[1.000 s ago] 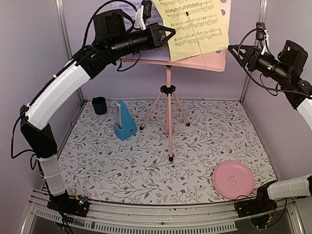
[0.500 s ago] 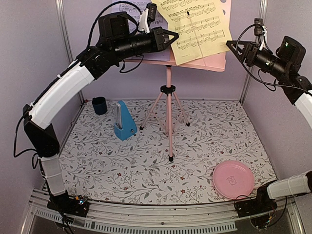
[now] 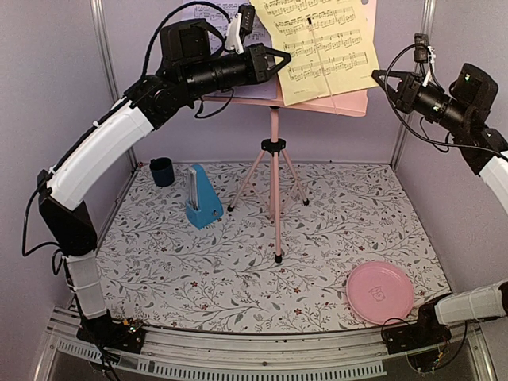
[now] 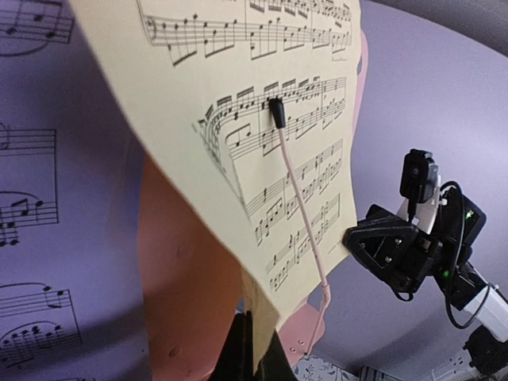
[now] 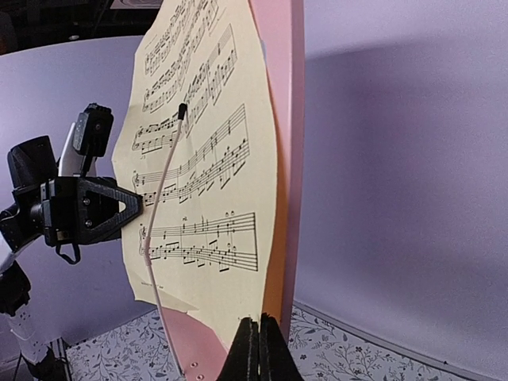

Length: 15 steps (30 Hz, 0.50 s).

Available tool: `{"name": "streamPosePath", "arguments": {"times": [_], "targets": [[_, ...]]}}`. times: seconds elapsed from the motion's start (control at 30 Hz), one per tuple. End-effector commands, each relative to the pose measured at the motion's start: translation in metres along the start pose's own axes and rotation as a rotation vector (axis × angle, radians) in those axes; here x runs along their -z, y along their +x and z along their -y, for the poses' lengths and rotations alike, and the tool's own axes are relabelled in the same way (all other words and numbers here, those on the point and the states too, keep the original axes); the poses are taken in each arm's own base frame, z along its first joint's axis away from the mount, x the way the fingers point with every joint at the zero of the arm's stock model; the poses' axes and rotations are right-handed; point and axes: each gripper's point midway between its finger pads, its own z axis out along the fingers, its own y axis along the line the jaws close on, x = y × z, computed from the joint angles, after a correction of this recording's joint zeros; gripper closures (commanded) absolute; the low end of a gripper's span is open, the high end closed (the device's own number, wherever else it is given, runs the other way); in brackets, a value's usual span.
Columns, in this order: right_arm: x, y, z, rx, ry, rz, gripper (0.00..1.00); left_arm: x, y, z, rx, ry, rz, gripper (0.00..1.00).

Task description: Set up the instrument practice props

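Our left gripper (image 3: 279, 57) is clenched on the left edge of the yellow music sheet (image 3: 325, 48). In the wrist view, a corner of that sheet runs down between the gripper's dark fingers (image 4: 236, 361). Our right gripper (image 3: 375, 75) is squeezed fully closed at the sheet's right edge, beside the perforated desk of the pink tripod music stand (image 3: 274, 159). We cannot tell whether it nips the paper. The lavender music sheet (image 4: 48, 238) lies behind the yellow one. Both carry printed staves and notes, but no words we can read. The blue pyramid metronome (image 3: 203, 202) stands on the floral table (image 3: 238, 270).
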Motion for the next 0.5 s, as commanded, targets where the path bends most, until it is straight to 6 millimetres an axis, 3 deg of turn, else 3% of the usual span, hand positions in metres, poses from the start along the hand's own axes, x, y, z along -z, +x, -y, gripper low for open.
{"name": "streamPosePath", "arguments": {"times": [0.0, 0.3, 0.47], "targets": [[0.009, 0.0, -0.008, -0.009, -0.024, 0.017, 1.0, -0.002, -0.006, 0.007, -0.017, 0.018, 0.025, 1.0], [0.013, 0.03, -0.007, -0.071, -0.042, -0.016, 1.0, -0.004, -0.011, 0.005, -0.042, 0.005, 0.044, 1.0], [0.014, 0.037, -0.01, -0.097, -0.063, -0.015, 1.0, -0.004, -0.015, 0.004, -0.055, -0.007, 0.059, 1.0]]}}
